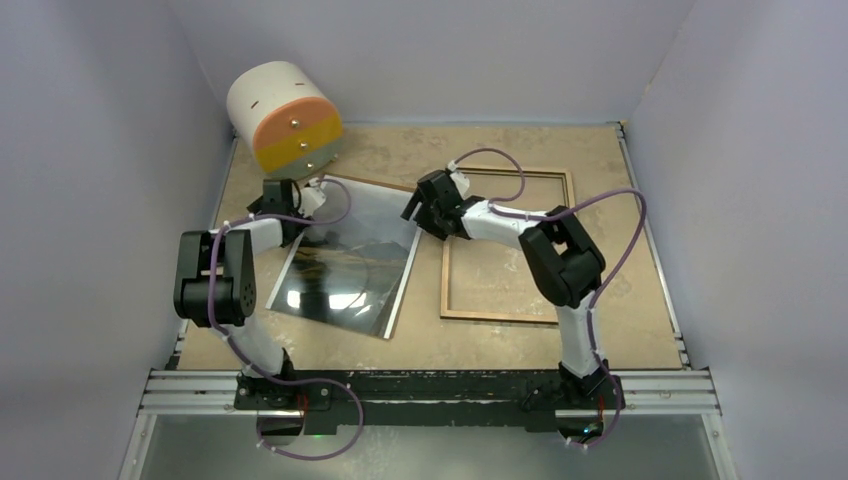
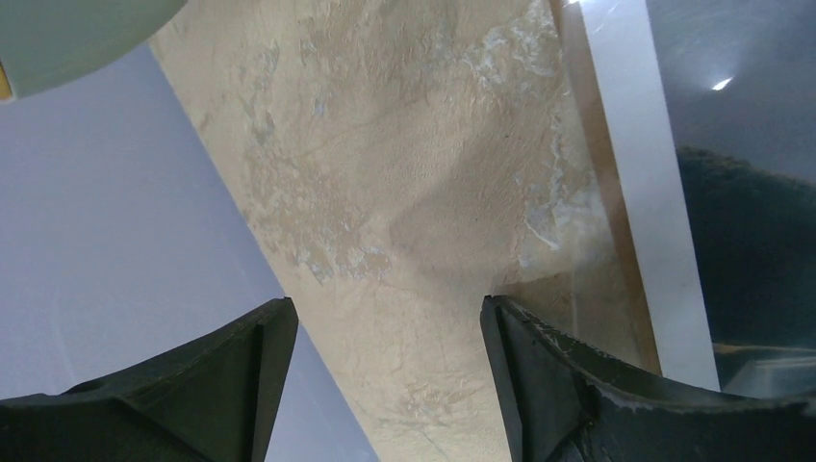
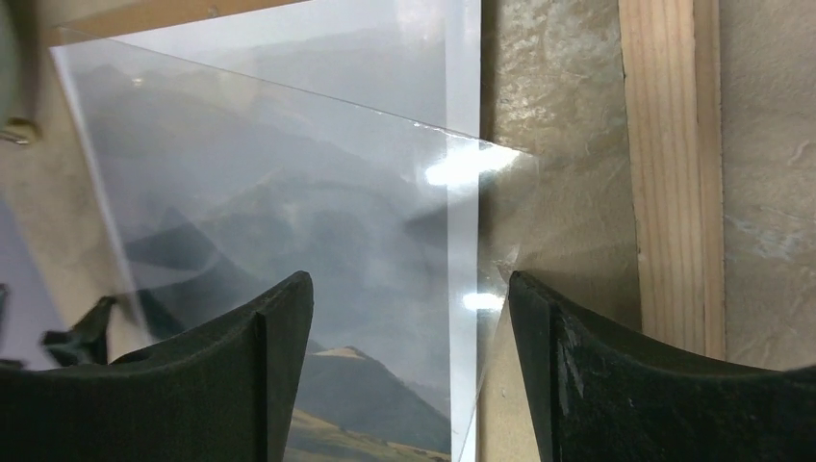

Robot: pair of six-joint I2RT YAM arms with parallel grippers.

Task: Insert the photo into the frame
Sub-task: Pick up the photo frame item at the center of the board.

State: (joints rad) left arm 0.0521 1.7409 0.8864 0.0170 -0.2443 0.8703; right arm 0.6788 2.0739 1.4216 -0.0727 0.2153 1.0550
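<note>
The photo (image 1: 350, 255), a glossy dark landscape print with a white border, lies tilted on the table left of centre. A clear sheet (image 3: 500, 212) lies skewed over it, one corner past the photo's right edge. The frame (image 1: 560, 250) lies to the right with its light-wood rim up and only the table showing inside it. My left gripper (image 1: 300, 197) is open and empty over bare table by the photo's far left corner (image 2: 645, 192). My right gripper (image 1: 415, 205) is open and empty over the photo's far right edge (image 3: 467, 318), with the frame's wooden rim (image 3: 664, 173) just to its right.
A white cylinder with an orange and yellow end (image 1: 285, 115) stands at the back left, close to the left gripper, and shows in the left wrist view (image 2: 67, 38). A brown strip (image 2: 601, 192) runs along the photo's border. Grey walls enclose the table.
</note>
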